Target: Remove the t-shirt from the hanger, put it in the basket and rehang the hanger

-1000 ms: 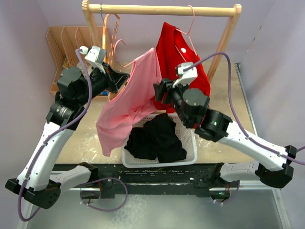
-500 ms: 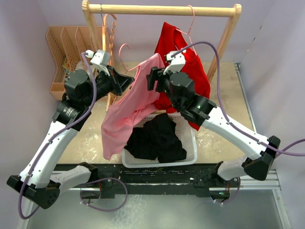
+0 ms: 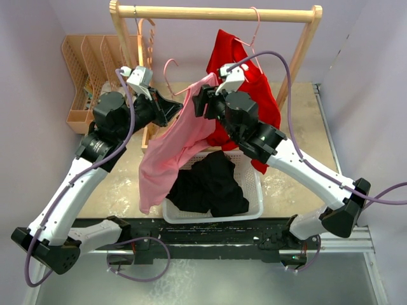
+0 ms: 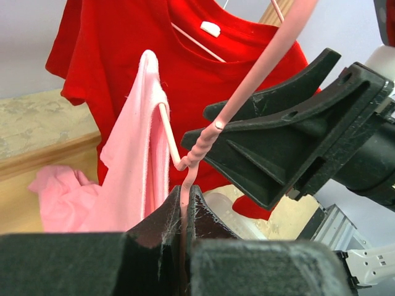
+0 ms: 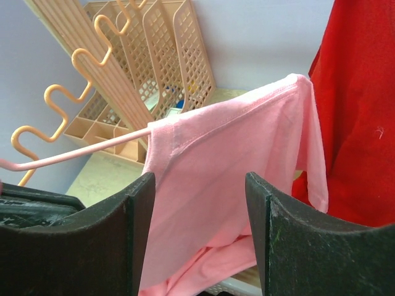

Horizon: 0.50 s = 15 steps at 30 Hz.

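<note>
The right gripper [image 5: 199, 185] stands with fingers apart before a pink t-shirt [image 5: 234, 154] draped on a thin hanger [image 5: 80, 151], beside a red shirt [image 5: 358, 111]

The beige, mottled tabletop [image 3: 304, 124] is carrying three things. A white mesh basket [image 3: 213, 218] is sitting near its front edge, midway across, and is holding a heap of black clothes [image 3: 210, 184]. A wooden garment rack [image 3: 216, 11] is standing toward the rear, its slanted legs coming down onto the surface. A peach lattice organizer [image 3: 79, 63] is standing at the rear left, just beside the rack's left leg.
</note>
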Motion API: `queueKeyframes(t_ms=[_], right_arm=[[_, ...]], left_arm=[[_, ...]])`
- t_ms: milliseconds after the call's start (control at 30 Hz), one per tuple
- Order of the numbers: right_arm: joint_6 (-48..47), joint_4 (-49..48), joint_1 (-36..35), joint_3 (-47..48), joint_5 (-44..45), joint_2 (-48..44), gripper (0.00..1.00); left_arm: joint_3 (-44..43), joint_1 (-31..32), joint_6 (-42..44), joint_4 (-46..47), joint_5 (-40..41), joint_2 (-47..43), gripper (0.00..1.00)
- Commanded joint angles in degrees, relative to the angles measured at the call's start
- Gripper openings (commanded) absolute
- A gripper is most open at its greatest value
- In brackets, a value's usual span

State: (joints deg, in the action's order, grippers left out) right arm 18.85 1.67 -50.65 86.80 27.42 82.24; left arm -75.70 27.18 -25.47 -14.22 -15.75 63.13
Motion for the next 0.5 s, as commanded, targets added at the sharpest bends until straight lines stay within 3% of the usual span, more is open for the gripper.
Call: queueKeyframes(t_ms=[0, 467], right_arm=[[0.7, -3.7, 0.1, 2.4, -1.9, -0.7, 0.62], [0.0, -3.3, 0.2, 6.0, -1.5, 4.2, 0.62]], left_arm=[[-1.6, 0.3, 0.7, 4.2, 1.3, 0.0, 0.0], [-1.3, 0.4, 0.4, 4.4, 0.3, -0.3, 0.0]])
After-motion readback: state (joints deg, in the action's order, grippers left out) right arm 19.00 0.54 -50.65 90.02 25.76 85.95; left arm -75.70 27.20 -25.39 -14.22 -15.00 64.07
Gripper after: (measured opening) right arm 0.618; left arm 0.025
